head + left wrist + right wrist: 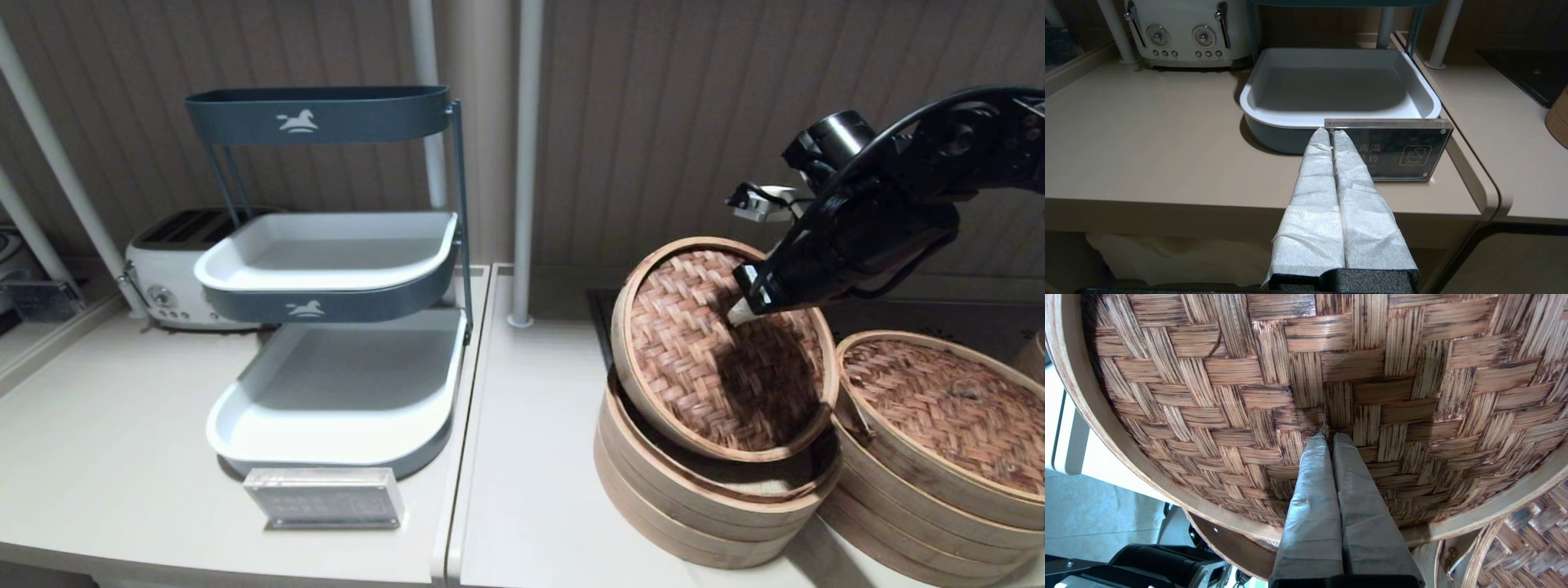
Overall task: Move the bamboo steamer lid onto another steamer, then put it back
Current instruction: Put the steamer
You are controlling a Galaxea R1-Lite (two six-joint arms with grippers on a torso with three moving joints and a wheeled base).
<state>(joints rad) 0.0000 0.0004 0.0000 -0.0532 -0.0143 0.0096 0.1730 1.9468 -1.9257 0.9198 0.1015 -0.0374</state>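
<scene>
The lid (702,359) was held tilted above its own steamer (702,506) near the counter's (531,490) front edge, gripped at its centre loop by the right gripper (1327,437), whose fingers were pinched together. The other steamer (939,457) stood just beside it, toward the counter's right end. The left gripper (1329,134) was held closed and empty at the front edge, before a small sign (1392,149).

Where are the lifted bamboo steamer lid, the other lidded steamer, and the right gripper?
bamboo steamer lid (694,359): head view, woven top.
another steamer (939,408): head view, its darker woven lid.
right gripper (1327,437): right wrist view, fingertips at the lid's centre.
</scene>
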